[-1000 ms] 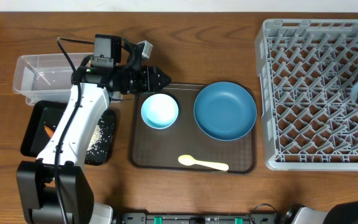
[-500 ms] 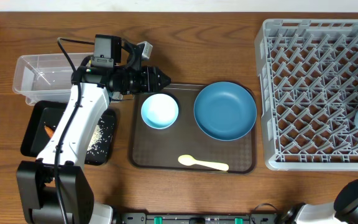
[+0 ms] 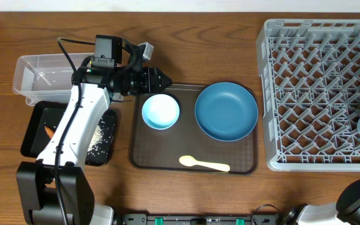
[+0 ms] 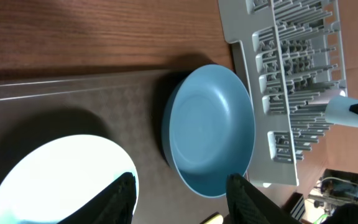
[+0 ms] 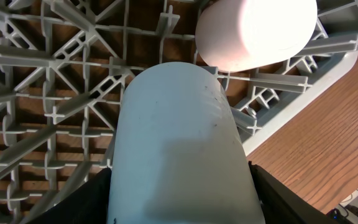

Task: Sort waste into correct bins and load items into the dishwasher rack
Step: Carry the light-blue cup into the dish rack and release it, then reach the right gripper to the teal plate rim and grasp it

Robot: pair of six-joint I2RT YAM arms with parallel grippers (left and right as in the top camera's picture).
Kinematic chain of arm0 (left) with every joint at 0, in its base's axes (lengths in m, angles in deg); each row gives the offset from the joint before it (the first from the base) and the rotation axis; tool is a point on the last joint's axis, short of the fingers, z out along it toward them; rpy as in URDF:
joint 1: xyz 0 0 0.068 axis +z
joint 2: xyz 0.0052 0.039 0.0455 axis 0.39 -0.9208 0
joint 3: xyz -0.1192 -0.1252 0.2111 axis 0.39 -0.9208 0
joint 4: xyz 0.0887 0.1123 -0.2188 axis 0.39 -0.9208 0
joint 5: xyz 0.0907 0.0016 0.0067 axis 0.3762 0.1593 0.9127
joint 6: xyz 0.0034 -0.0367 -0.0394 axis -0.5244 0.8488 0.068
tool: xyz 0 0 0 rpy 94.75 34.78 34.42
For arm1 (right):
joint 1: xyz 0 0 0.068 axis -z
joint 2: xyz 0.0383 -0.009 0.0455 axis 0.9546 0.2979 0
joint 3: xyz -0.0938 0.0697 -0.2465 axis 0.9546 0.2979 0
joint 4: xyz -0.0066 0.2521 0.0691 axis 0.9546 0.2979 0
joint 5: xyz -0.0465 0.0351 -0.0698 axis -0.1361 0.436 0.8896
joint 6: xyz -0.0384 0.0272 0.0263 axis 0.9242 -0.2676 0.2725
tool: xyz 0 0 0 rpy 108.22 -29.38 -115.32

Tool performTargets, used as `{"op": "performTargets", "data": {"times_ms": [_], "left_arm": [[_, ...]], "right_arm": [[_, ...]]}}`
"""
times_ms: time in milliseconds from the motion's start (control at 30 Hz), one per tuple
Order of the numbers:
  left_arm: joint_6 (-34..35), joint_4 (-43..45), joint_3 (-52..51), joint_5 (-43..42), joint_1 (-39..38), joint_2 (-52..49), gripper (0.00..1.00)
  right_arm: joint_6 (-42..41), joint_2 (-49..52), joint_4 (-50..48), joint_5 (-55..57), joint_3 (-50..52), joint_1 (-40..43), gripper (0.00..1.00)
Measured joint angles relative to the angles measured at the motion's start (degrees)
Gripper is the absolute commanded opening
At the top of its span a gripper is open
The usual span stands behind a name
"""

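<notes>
A pale-blue deep plastic bowl (image 5: 179, 143) is being gripped by the right gripper (image 5: 182, 208), whose fingers are being pressed against its two sides. It is being held low over the front right part of the large grey lattice plastic dishwasher rack (image 3: 305, 75), just beside a pale rounded cup (image 5: 257, 28) already lying among the pegs. The left gripper (image 4: 182, 202) is being held empty, jaws partly apart, above the far rim of the light-blue round bowl (image 3: 160, 111) on the brown rectangular serving tray (image 3: 167, 156). The dark-blue round plate (image 3: 226, 111) and the cream plastic spoon (image 3: 204, 165) are also being left there.

Trouble is being risked mainly at the rack. If the bowl is released tilted it could be caught on a peg, knocked against the cup, or rolled over the nearby rack edge onto the wooden worktop (image 3: 199, 44). On the left, a pinch on the bowl's thin rim could slip, and the bowl could be pushed towards the plate.

Much is being hidden. The right arm is being cut off by the overhead view's edge. The shallow black rectangular tray (image 3: 33, 134), with its orange carrot piece (image 3: 50, 131) and loose white rice grains (image 3: 102, 134), and the clear rectangular plastic tub (image 3: 36, 72) are being partly covered by the left arm. No tissue or snack packet can be made out, and the cup's inside is being washed out by glare
</notes>
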Motion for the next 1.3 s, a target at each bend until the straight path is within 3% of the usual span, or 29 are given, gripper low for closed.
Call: {"op": "performTargets", "data": {"times_ms": [367,1233,1300], "left_arm": [[-0.4,-0.5,0.0,0.0,0.0,0.0,0.49],[-0.4,-0.6,0.0,0.0,0.0,0.0,0.49],[-0.4,-0.6,0.0,0.0,0.0,0.0,0.49]], "right_arm": [[-0.5,0.0,0.1,-1.8,0.0,0.0,0.64],[-0.7,0.0,0.6,-2.4,0.0,0.0,0.72],[-0.7,0.0,0.6,-2.4,0.0,0.0,0.76]]}}
